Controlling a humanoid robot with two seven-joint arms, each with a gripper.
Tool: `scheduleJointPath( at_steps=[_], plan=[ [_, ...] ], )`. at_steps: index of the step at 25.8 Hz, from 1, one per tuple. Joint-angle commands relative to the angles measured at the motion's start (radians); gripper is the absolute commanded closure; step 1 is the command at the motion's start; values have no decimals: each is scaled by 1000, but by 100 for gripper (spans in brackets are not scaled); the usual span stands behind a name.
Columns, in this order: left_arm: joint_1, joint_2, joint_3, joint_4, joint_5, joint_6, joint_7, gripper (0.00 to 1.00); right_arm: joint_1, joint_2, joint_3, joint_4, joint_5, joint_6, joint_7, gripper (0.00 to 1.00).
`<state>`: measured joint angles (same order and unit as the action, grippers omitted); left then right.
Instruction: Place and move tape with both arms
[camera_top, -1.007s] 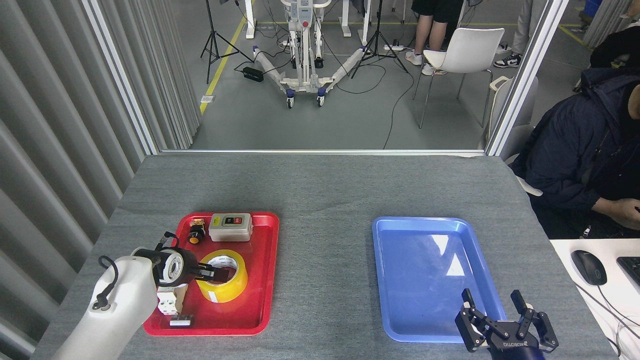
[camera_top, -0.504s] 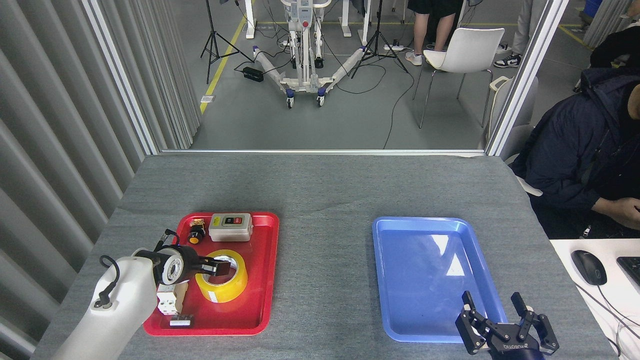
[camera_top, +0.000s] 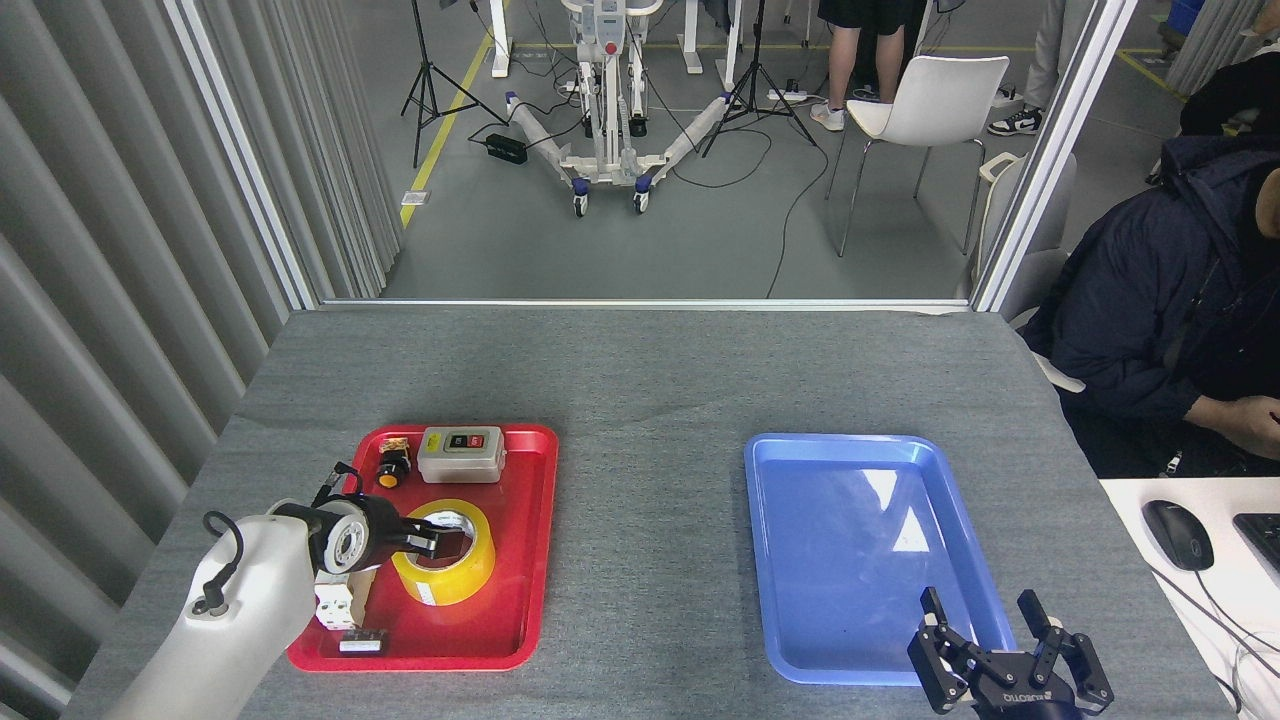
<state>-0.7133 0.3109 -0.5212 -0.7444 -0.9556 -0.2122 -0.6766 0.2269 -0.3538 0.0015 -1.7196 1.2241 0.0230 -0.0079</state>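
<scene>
Yellow tape core half hidden behind left gripper jaws.

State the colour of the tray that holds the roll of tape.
Red: the glossy plastic tray under the yellow tape roll, seen in the head view.

Grey counter carries red tray holding grey-white switch box and yellow-capped push button; blue tray sits apart. White chair beyond.

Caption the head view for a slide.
Left claw reaches into glossy yellow tape roll on red plastic tray.
</scene>
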Motion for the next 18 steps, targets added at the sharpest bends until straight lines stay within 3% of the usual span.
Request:
scheduleJointPath(
  at_steps=[1,6,13,18],
  plan=[
    [0,0,0,0,0,-9,0,16,0,6,0,0,0,-1,-1,0],
    [0,-1,0,14,0,-10,6,25,0,13,0,2,0,-1,-1,0],
    [0,0,1,25,-2,-10,31,27,-1,19,0,0,0,0,-3,0],
    [0,5,1,25,-2,-10,63,35,-1,18,2,-3,2,0,-3,0]
  ],
)
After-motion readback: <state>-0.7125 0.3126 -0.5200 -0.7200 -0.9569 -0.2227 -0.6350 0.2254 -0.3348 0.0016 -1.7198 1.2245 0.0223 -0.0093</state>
